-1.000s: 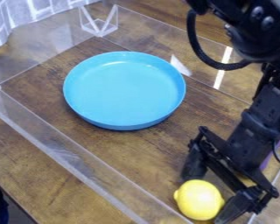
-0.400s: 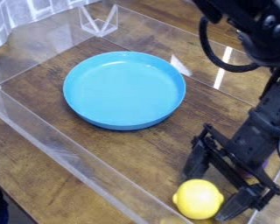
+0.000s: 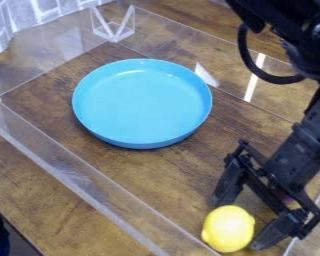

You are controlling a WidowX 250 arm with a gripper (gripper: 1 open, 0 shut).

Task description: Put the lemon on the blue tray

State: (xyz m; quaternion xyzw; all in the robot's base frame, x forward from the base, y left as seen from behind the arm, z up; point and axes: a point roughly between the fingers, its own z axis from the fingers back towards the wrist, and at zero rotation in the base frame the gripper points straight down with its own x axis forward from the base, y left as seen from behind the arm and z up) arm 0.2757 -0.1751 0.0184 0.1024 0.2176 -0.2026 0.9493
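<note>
The lemon (image 3: 228, 228), small, glossy and yellow, lies on the wooden table near the bottom edge of the camera view. My gripper (image 3: 252, 214) stands open right over it, one black finger at the lemon's upper left and the other at its lower right, so the fruit sits between them. Whether the fingers touch it is unclear. The blue tray (image 3: 143, 102), a wide round sky-blue dish with a low rim, rests up and to the left, well apart from the lemon, with nothing in it.
Clear acrylic walls (image 3: 43, 150) fence the wooden tabletop on the left and far sides. A clear plastic stand (image 3: 116, 20) sits at the back. My black arm (image 3: 290, 40) and its cable descend along the right side.
The arm's upper part has shifted slightly right and the gripper has tilted a touch. The lemon and tray lie where they were, and the jaws remain open.
</note>
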